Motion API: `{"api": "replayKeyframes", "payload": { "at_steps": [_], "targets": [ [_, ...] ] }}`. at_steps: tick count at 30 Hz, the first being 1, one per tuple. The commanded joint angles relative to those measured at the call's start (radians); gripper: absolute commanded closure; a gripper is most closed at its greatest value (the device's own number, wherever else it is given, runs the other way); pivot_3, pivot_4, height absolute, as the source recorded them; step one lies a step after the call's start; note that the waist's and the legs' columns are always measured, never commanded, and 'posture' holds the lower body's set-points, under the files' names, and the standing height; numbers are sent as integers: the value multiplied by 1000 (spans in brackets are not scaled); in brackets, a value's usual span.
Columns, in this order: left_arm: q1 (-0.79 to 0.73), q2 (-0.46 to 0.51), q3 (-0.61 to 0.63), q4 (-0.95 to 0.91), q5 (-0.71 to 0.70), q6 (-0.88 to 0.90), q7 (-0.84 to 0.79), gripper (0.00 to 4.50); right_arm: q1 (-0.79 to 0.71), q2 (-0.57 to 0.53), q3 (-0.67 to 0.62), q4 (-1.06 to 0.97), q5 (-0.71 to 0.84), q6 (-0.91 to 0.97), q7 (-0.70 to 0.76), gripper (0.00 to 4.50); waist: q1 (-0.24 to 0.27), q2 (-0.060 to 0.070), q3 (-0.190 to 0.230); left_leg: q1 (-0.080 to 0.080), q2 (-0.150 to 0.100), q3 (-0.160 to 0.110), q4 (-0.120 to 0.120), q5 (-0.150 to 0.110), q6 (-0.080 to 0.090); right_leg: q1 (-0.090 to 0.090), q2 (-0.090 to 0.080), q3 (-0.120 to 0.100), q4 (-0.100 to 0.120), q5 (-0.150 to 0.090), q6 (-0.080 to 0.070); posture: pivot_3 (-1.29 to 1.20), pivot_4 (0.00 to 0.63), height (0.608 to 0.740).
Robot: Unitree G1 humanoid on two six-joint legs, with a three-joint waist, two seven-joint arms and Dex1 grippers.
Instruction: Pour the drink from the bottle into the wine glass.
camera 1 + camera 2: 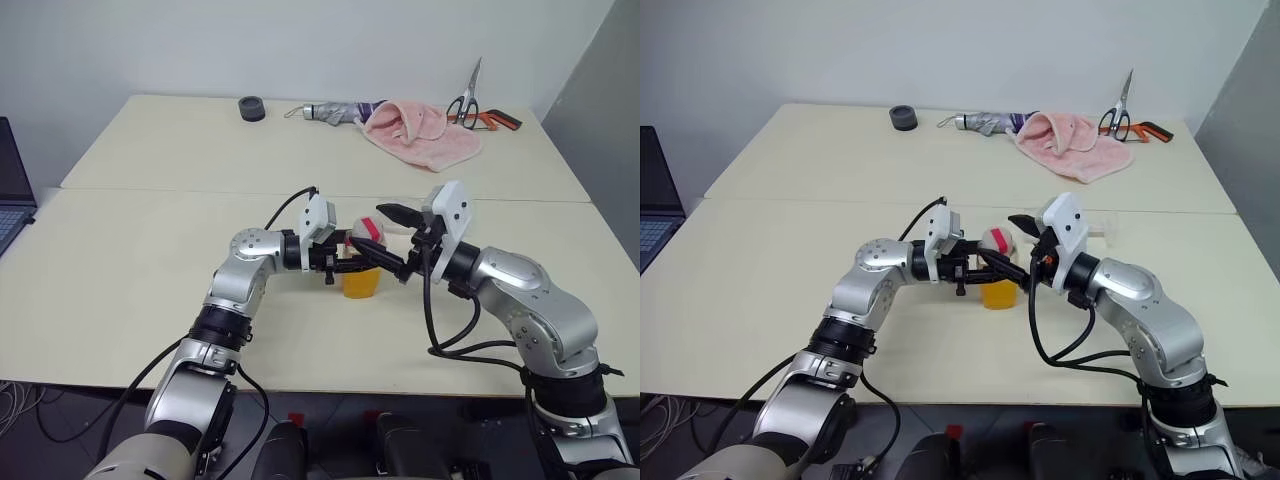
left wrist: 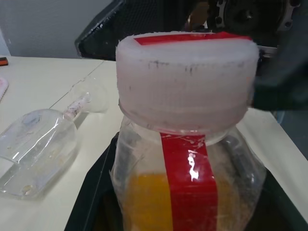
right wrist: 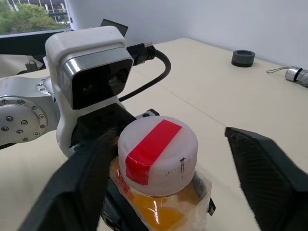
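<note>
A: 2 grippers meet over the middle of the near table (image 1: 120, 300). What is between them?

B: The bottle (image 1: 361, 268), standing upright. The left gripper (image 1: 345, 262) is clamped tight on its body, pointing right. The drink (image 2: 144, 202) fills the lower part, orange-yellow, behind a red label stripe.

A: And the cap?

B: The cap (image 3: 158, 154) looks whitish with a red strip across its top, and it sits on the bottle. The right gripper (image 3: 159, 163) straddles it, 1 black finger (image 3: 77, 187) close against one side, the other standing clear, so its jaws are partly open and grip nothing that I can confirm.

A: Where is the wine glass?

B: The wine glass (image 2: 41, 149) lies on its side on the table just past the bottle, to the right; it is empty.

A: Room to move?

B: Plenty on the near table to the left and towards the front edge. A seam separates it from the far table, where a black ring (image 1: 252, 108), a folded umbrella (image 1: 335, 112), a pink towel (image 1: 420, 130) and scissors (image 1: 470, 100) lie along the far side. A laptop (image 1: 12, 190) shows at the left edge.
</note>
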State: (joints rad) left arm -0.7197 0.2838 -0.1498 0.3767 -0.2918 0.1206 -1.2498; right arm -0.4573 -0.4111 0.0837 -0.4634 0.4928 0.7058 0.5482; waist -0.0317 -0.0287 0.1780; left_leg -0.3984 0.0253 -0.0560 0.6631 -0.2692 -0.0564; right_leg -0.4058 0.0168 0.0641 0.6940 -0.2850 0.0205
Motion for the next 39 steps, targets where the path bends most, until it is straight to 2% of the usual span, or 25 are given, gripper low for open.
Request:
{"api": "replayKeyframes", "payload": {
  "at_steps": [1,3,5,9,12,16,17,23,27,31,39],
  "targets": [
    [-26,-2,7,-15,-6,-20,2,2666,-31,4,-6,-14,5,-30,16,2049,0,0,0,0,0,0,0,0,0,0,0,0,0,0,0,0,150,740],
    [-24,-2,5,-19,-7,-19,1,2666,-46,-11,6,1,10,-46,67,2640,0,0,0,0,0,0,0,0,0,0,0,0,0,0,0,0,150,740],
    [-24,-3,3,-22,-8,-17,0,2666,-59,-33,20,20,12,-66,128,2626,0,0,0,0,0,0,0,0,0,0,0,0,0,0,0,0,150,740],
    [-29,-5,-5,-21,-9,-19,-18,2668,-128,-146,55,139,21,-150,408,2626,0,0,0,0,-1,0,0,0,0,0,0,0,0,0,0,0,150,740],
    [-35,-5,-9,-11,-6,-27,-27,2669,-194,-180,66,260,-10,-208,505,2626,-1,1,0,0,0,0,0,0,0,0,0,-1,0,0,0,0,150,740],
    [-38,-6,-9,-6,-4,-32,-27,2671,-242,-186,44,350,-7,-218,545,2626,-1,1,1,0,0,0,0,0,0,0,0,0,0,0,0,0,150,740],
    [-37,-7,-7,-8,-5,-33,-24,2672,-235,-179,26,344,0,-209,524,2626,-1,1,1,0,0,0,0,0,0,0,0,0,0,0,0,0,150,740],
    [-24,-6,1,-23,-8,-27,-3,2676,-73,-131,-82,105,20,-173,293,566,2,1,1,-1,1,0,0,0,0,0,-1,0,0,0,0,0,150,740],
    [-23,-5,2,-18,-10,-25,3,2676,24,-77,-56,-75,-37,-92,90,527,1,1,0,-1,1,0,0,0,0,-1,-1,0,1,0,0,0,150,740],
    [-31,-8,1,-4,-9,-28,2,2677,76,47,-1,-187,-71,-8,-110,527,-2,1,1,0,1,0,0,0,0,-1,1,1,2,0,0,0,150,740],
    [-43,-14,-3,13,-5,-34,-5,2677,106,123,29,-169,-139,-25,-216,527,-1,1,1,0,0,0,1,0,0,-1,1,1,2,0,0,0,150,740]
  ]
}}
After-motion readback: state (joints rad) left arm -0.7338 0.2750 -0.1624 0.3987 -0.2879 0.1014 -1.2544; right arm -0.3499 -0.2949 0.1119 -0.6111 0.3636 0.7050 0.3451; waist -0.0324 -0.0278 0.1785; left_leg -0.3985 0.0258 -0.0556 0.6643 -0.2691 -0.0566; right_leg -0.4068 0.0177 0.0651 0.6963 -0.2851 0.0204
